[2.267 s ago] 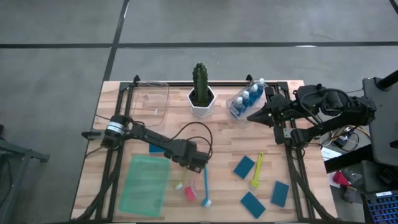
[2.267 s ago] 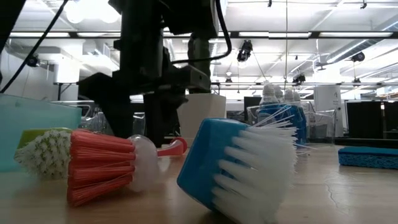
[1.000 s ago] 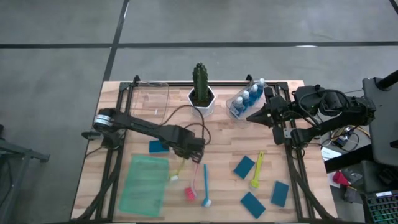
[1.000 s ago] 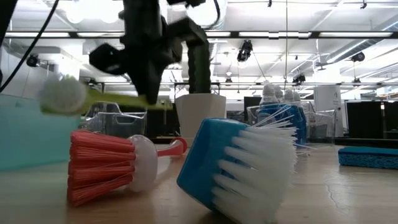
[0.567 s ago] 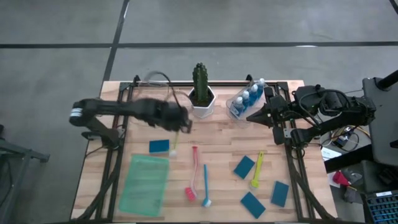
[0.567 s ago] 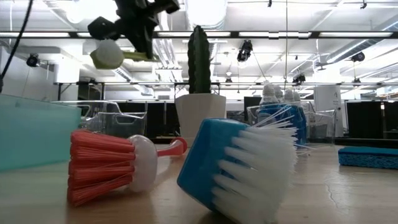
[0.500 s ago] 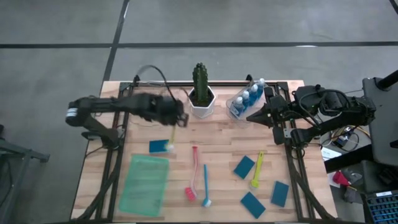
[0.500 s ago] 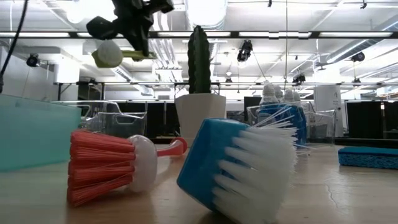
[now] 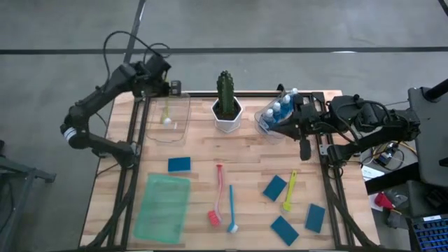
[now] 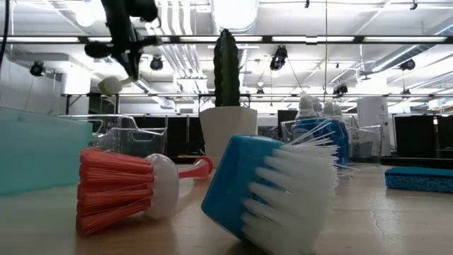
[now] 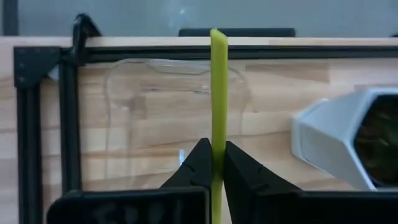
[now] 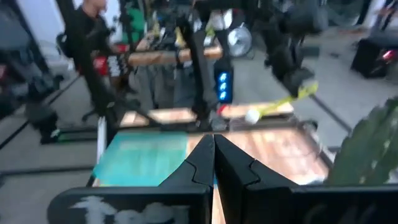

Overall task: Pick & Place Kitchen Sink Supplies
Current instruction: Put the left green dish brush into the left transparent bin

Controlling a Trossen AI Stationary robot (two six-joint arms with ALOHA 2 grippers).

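Left gripper (image 11: 212, 163), clamped on the lime brush (image 9: 166, 112), holds it above the clear bin (image 9: 183, 119) at the table's far left corner, not yet released. Bottles (image 9: 281, 108) sit in their container; pink brush (image 9: 218, 192), blue brush (image 9: 231, 208), yellow brush (image 9: 289, 189) and sponges remain loose. Earlier, this brush hung over mid-table. Right gripper (image 12: 213, 149) waits shut beside the bottles.

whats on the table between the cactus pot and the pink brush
Nothing: in the high view, only bare wood lies between the white cactus pot and the pink brush.
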